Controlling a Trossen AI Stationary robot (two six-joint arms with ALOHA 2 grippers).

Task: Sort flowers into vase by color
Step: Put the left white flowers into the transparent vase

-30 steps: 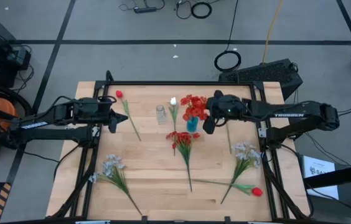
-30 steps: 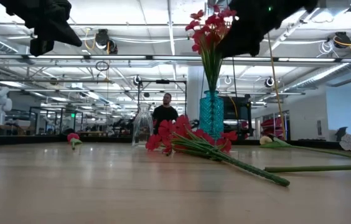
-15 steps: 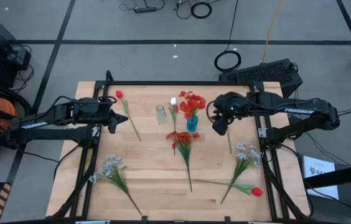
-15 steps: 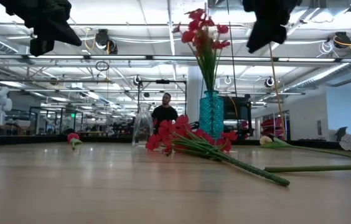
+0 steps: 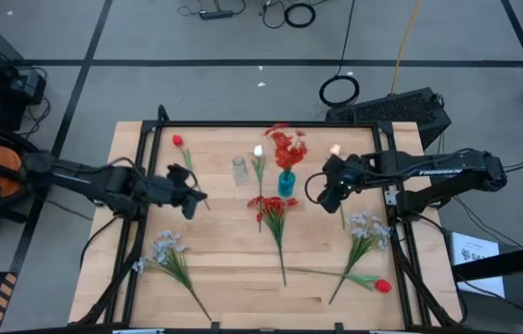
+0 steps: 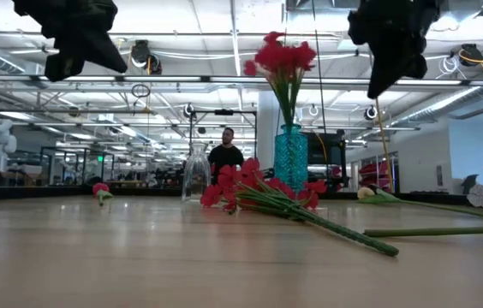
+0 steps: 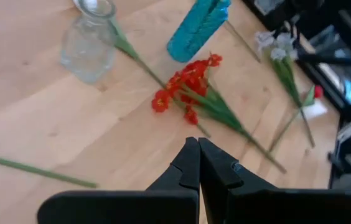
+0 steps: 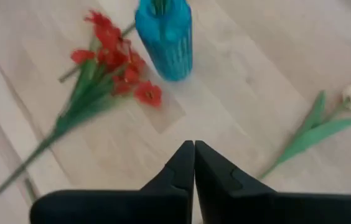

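Upright red blossom cluster [image 5: 286, 147] in blue vase [image 5: 287, 184], left hand [image 7: 198, 163] and right hand [image 8: 194, 160] pinched closed, empty.

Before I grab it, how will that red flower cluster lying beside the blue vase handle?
The red blossom cluster on its long green stem lies flat and looks light and probably floppy, blossoms likely drooping. Gripped mid-stem, it may swing near the tall blue glass vase, which could tip.

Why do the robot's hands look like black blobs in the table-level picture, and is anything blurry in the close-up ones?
In the low view both hands, the left hand and the right hand, are backlit by the bright ceiling lights, so they show as silhouettes. In the right wrist view the red blossom stem and blue vase look smeared. In the left wrist view the clear vase looks soft.
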